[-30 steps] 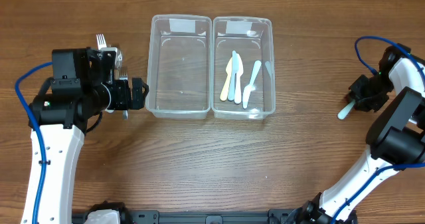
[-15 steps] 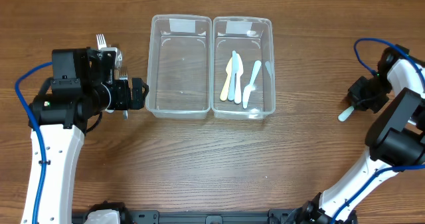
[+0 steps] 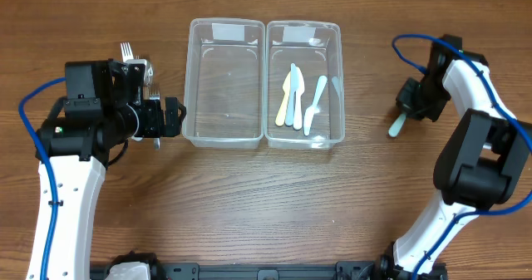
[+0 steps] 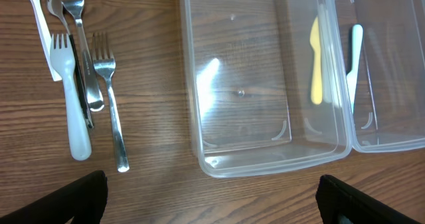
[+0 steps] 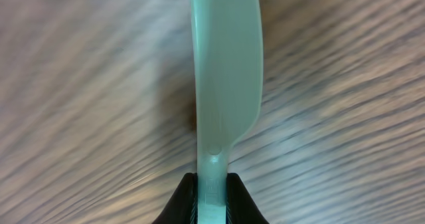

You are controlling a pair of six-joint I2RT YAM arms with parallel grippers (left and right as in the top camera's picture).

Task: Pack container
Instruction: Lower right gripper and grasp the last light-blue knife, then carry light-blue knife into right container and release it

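Right gripper (image 3: 411, 105), centre right of the overhead frame, is clenched on the handle of a pale teal knife (image 5: 226, 71), well apart from both containers. Left gripper (image 3: 176, 116) is released and holds nothing, just beside the empty left container (image 3: 189, 81). The right container (image 3: 341, 72) holds several plastic knives (image 3: 297, 99). Forks (image 4: 83, 84) lie on the table (image 3: 249, 205), upper left of the left wrist frame.
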